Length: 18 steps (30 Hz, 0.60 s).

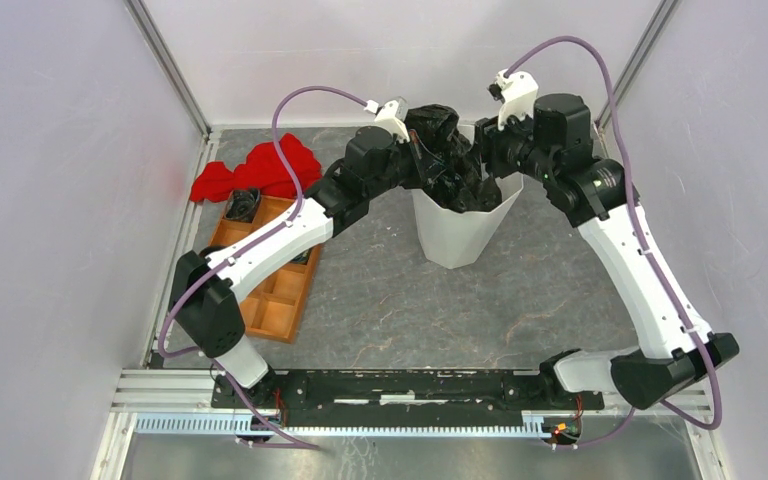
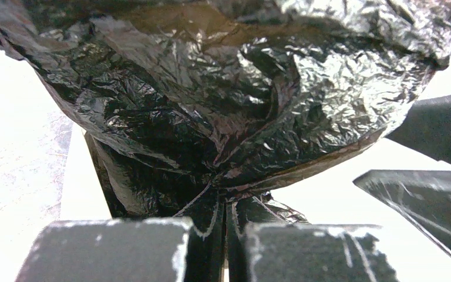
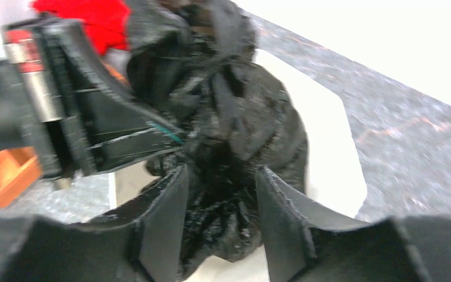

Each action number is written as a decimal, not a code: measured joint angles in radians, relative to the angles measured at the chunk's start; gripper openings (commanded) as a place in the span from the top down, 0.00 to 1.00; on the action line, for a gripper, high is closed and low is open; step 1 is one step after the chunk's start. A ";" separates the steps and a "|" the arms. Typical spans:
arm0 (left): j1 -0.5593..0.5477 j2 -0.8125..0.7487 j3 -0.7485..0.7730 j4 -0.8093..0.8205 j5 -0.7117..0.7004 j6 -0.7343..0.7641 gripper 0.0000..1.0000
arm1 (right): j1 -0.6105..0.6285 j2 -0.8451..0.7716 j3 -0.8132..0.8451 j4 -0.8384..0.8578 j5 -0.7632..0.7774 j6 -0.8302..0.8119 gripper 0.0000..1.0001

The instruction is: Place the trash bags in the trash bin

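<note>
The black glossy trash bag (image 1: 450, 160) sits bunched in the mouth of the white faceted trash bin (image 1: 455, 235), with much of it piled above the rim. My left gripper (image 1: 422, 150) reaches in from the left and is shut on a twisted fold of the bag (image 2: 241, 88), pinched tight between its pads (image 2: 223, 235). My right gripper (image 1: 480, 150) comes in from the right. Its fingers (image 3: 222, 173) stand apart on either side of a thick wad of the bag (image 3: 235, 117), which fills the gap and touches both, above the bin's white inside (image 3: 329, 158).
A red cloth (image 1: 255, 170) lies at the back left. In front of it stands an orange compartment tray (image 1: 270, 290), under the left arm. White walls close in the grey table (image 1: 390, 310) at the left, back and right.
</note>
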<state>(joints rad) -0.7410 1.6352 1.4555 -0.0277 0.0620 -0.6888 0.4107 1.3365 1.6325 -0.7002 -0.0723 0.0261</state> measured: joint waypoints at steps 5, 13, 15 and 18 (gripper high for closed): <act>0.000 0.000 0.008 -0.013 0.002 0.000 0.98 | 0.002 -0.054 -0.105 0.063 -0.163 0.005 0.59; 0.000 0.000 0.038 -0.033 0.020 0.000 0.98 | 0.004 -0.059 -0.374 0.138 -0.132 0.002 0.67; -0.001 0.003 0.038 -0.044 0.030 0.000 0.98 | 0.003 -0.027 -0.382 0.169 -0.109 -0.010 0.70; -0.002 0.010 0.037 -0.046 0.048 -0.001 0.98 | 0.004 0.040 -0.365 0.216 -0.094 -0.021 0.70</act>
<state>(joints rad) -0.7425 1.6451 1.4929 -0.0738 0.1104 -0.6899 0.4149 1.3762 1.2675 -0.4839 -0.1665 0.0048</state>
